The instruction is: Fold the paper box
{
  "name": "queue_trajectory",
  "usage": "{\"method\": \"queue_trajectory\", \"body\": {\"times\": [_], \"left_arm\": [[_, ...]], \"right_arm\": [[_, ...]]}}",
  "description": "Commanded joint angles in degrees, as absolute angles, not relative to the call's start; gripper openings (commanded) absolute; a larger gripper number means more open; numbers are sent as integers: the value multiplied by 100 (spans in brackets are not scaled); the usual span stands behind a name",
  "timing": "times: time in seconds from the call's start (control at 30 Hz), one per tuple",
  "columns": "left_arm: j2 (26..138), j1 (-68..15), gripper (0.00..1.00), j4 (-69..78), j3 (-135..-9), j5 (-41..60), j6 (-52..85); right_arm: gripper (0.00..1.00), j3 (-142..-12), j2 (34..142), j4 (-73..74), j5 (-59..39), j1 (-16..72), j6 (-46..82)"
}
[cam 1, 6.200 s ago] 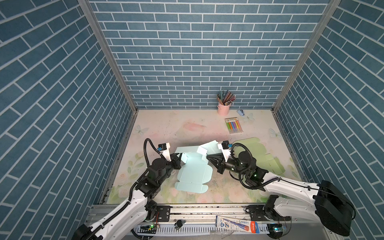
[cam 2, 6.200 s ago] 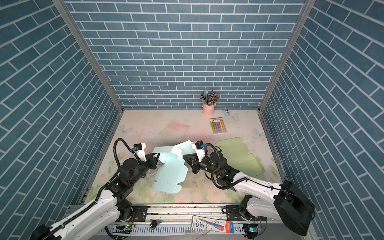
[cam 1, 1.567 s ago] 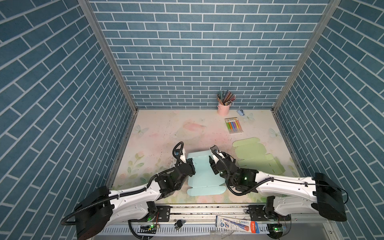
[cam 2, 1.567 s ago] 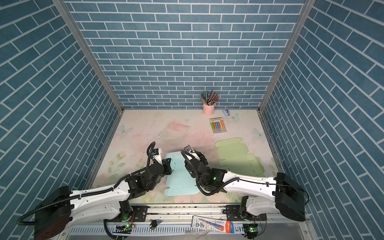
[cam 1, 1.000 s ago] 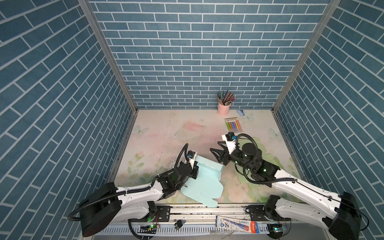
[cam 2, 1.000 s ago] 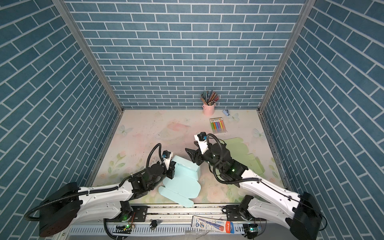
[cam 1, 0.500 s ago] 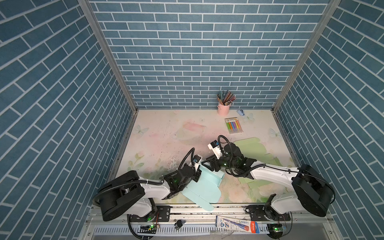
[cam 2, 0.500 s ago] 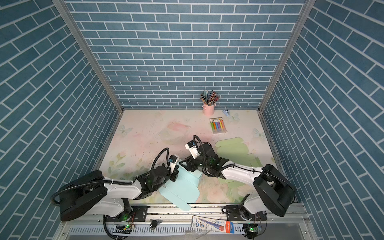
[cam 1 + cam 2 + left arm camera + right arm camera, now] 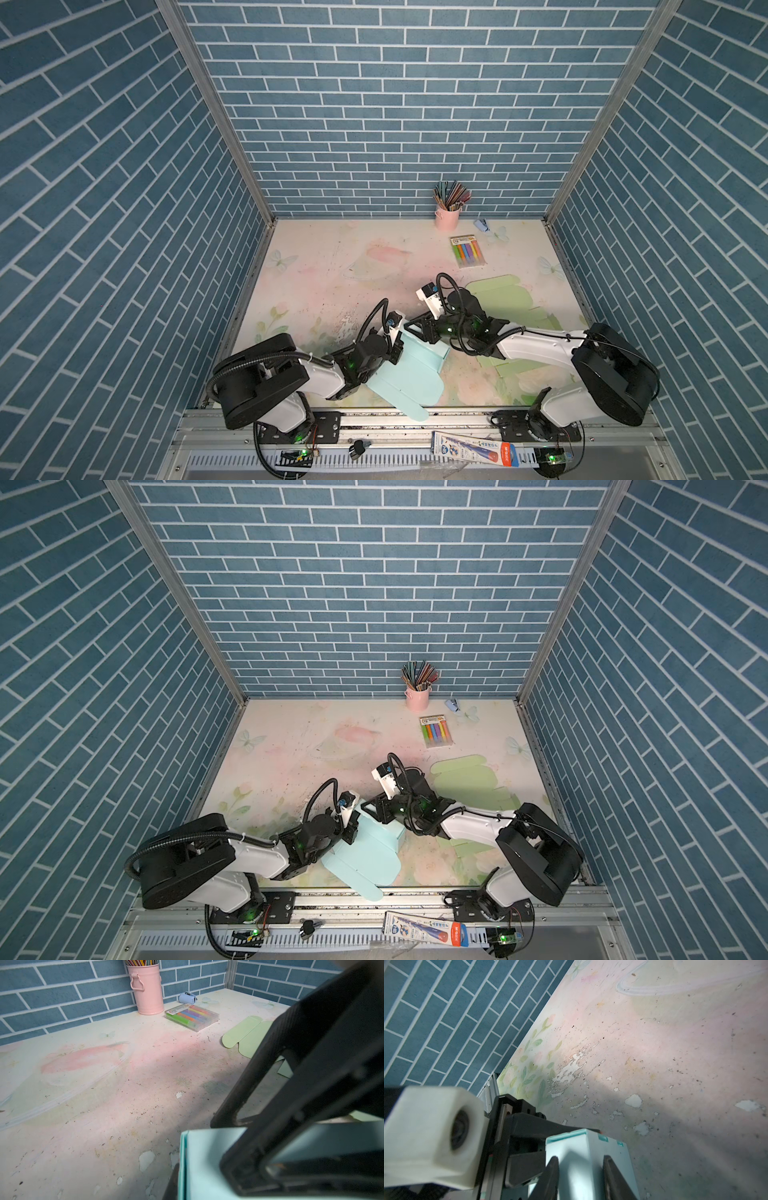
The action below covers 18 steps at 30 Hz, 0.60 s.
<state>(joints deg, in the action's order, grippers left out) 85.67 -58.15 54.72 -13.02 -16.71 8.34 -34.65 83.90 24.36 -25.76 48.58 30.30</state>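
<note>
The light blue paper box (image 9: 411, 370) (image 9: 370, 845) lies half folded at the table's front middle, and its long lid flap hangs over the front edge. My left gripper (image 9: 395, 351) (image 9: 351, 831) is at the box's left side wall. In the left wrist view that thin double wall (image 9: 184, 1167) stands between its jaws, with one dark finger (image 9: 173, 1180) against it. My right gripper (image 9: 422, 332) (image 9: 380, 810) is low at the box's back wall. In the right wrist view the right gripper (image 9: 581, 1159) has its fingers apart over a box face (image 9: 579, 1145), gripping nothing.
A flat pale green box blank (image 9: 503, 299) lies on the right, partly under my right arm. At the back right are a pink cup of pencils (image 9: 447, 216), a pack of markers (image 9: 467, 251) and a small blue sharpener (image 9: 482, 225). The front rail (image 9: 415, 419) runs under the flap.
My right gripper came down from above the table to the box's back wall, and its jaws widened. The left arm moved down and toward the middle while holding the side wall. The box turned a little.
</note>
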Motion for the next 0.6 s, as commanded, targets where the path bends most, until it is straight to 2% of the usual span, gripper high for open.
{"method": "queue_trajectory", "body": {"times": [0.0,0.17,0.3,0.43,0.57], "left_arm": [[8684,-5915,17,5308,-1153,-1852,855],[8727,-6044,20,5344,-1134,-1947,927],[8888,-6040,14,5447,-1198,-2085,928],[9111,-6047,1,5454,-1400,-2203,911],[9232,-6037,0,5642,-1407,-2153,995]], "right_arm": [[36,-3340,8359,2355,-2575,4835,3221],[35,-3322,8289,2294,-2536,4846,3199],[33,-3279,8279,2313,-2514,4868,3258],[32,-3172,8187,2382,-2537,4912,3428],[32,-2903,7977,2773,-2855,4941,3895]]}}
